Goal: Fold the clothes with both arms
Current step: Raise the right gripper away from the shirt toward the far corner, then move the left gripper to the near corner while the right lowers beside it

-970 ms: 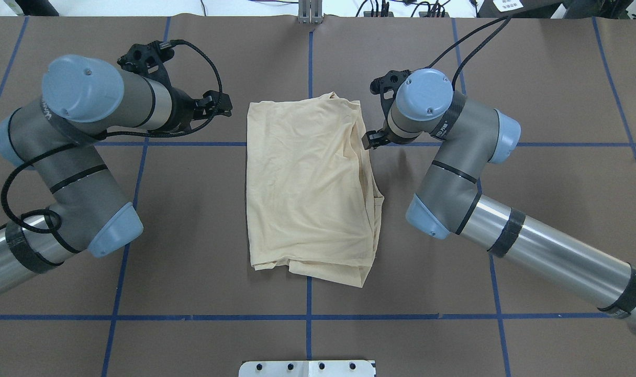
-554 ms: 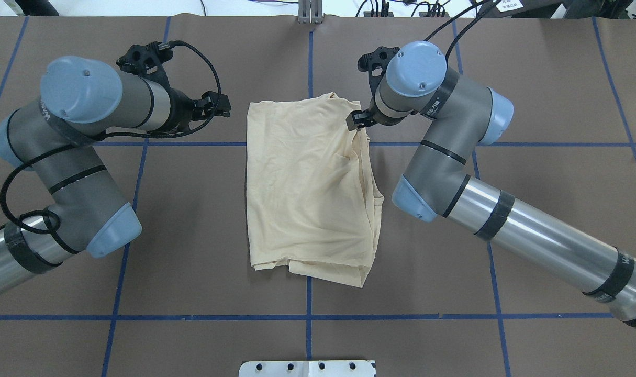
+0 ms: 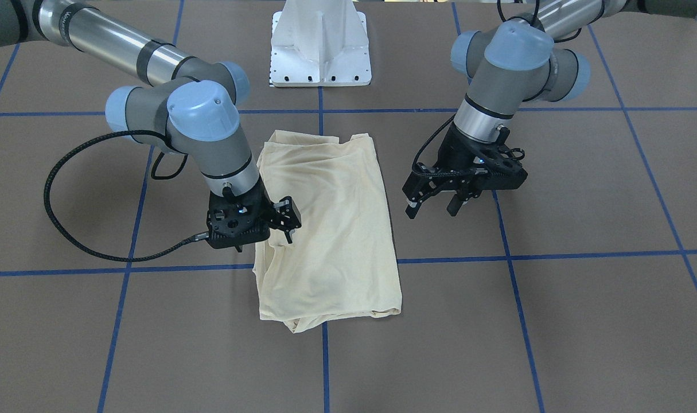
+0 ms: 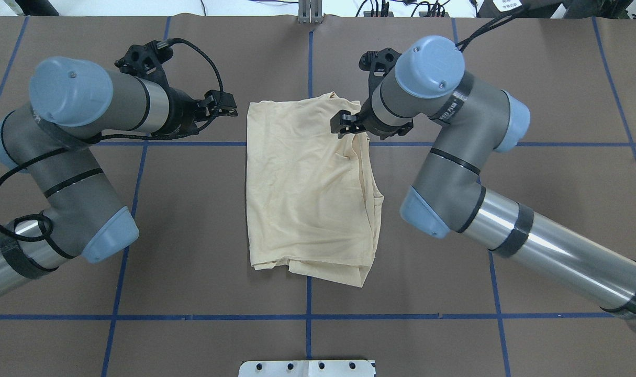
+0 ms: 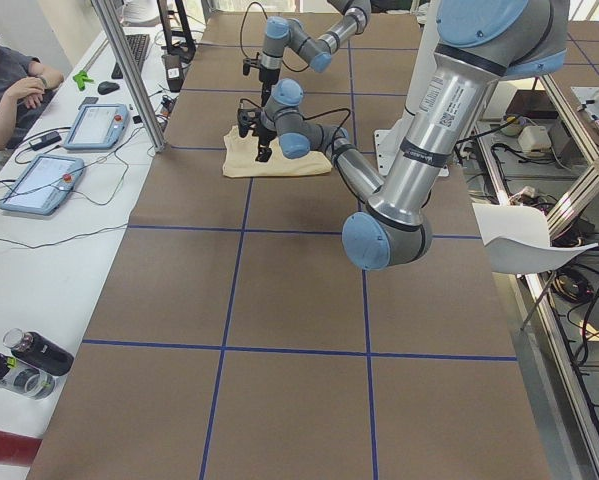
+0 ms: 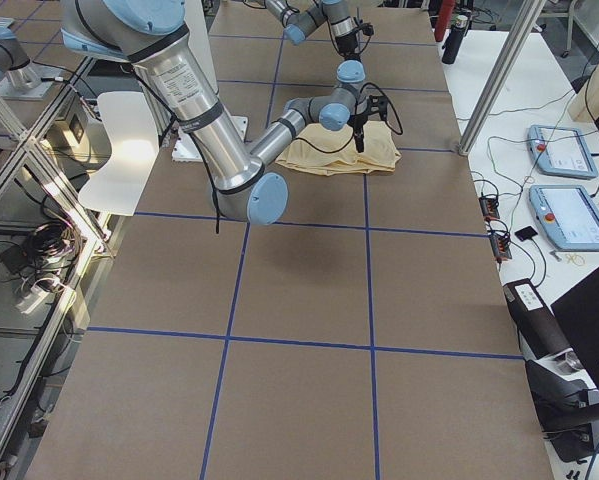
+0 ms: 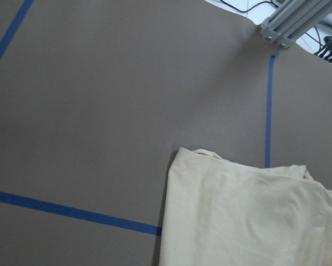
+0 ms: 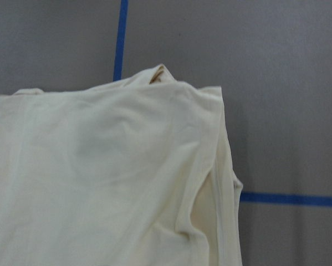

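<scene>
Lying flat at the centre of the table (image 4: 192, 262): one T-shirt (image 4: 307, 193), pale cream-yellow, folded to a tall rectangle. Print and neck label are not in view.

Long axis: runs from the robot's side of the table to the operators' side, along the central blue tape line (image 4: 308, 340).
- Far end: fairly square, with a small peak of cloth near mid-edge. It may be the neck, but I cannot tell.
- Near end: ragged, with lower layers showing past the top one.
- Edge on the robot's right: several layers stacked, with a long crease.
- Edge on the robot's left: straight and clean.

Right end effector (image 4: 343, 124): over the far right corner of the T-shirt, above the layered edge. The cloth lies beneath it and runs from there toward the robot. It is clear of the cloth, and its jaws are parted. Its wrist view shows only cloth and table.

Left end effector (image 3: 432, 210): off the cloth, above bare table just beside the far left corner, with the T-shirt to its right. Jaws parted, nothing between them.

Nearer arm: the right.

Judgement: the next fold likely carries the far end toward the near end, across the long axis. For that, the left end effector would need to come in over its corner to match.

Also present: white pedestal (image 3: 319, 51) on the robot's side.
</scene>
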Controlling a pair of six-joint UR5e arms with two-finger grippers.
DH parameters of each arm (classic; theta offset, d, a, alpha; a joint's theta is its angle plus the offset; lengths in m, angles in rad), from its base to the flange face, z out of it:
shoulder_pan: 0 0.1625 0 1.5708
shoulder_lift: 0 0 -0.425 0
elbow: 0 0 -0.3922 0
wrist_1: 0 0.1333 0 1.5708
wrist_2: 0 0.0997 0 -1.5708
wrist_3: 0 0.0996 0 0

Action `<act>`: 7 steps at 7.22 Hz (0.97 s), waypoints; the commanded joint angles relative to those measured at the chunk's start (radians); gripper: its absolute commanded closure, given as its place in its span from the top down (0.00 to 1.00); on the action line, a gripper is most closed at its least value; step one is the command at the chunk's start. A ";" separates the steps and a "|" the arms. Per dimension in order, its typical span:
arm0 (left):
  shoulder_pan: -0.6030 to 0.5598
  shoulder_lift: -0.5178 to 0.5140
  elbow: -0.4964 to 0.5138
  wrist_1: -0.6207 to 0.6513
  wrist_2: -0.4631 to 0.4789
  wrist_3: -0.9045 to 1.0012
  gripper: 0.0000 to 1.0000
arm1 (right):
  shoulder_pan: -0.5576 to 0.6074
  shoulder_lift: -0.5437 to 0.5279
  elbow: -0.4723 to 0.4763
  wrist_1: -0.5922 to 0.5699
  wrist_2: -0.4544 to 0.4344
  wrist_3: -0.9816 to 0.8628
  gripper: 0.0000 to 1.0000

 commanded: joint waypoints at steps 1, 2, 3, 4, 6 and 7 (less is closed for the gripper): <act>0.079 0.086 -0.055 -0.197 -0.037 -0.215 1.00 | -0.050 -0.148 0.195 0.002 0.043 0.159 0.99; 0.151 0.142 -0.058 -0.313 0.040 -0.307 1.00 | -0.070 -0.163 0.202 0.023 0.040 0.220 0.99; 0.258 0.187 -0.058 -0.379 0.152 -0.366 1.00 | -0.099 -0.226 0.200 0.157 0.037 0.262 0.99; 0.338 0.193 -0.057 -0.385 0.238 -0.401 1.00 | -0.115 -0.284 0.194 0.274 0.033 0.282 0.99; 0.408 0.194 -0.037 -0.369 0.271 -0.406 1.00 | -0.116 -0.285 0.190 0.278 0.039 0.282 0.99; 0.423 0.189 -0.006 -0.366 0.271 -0.406 1.00 | -0.116 -0.285 0.191 0.278 0.040 0.287 0.99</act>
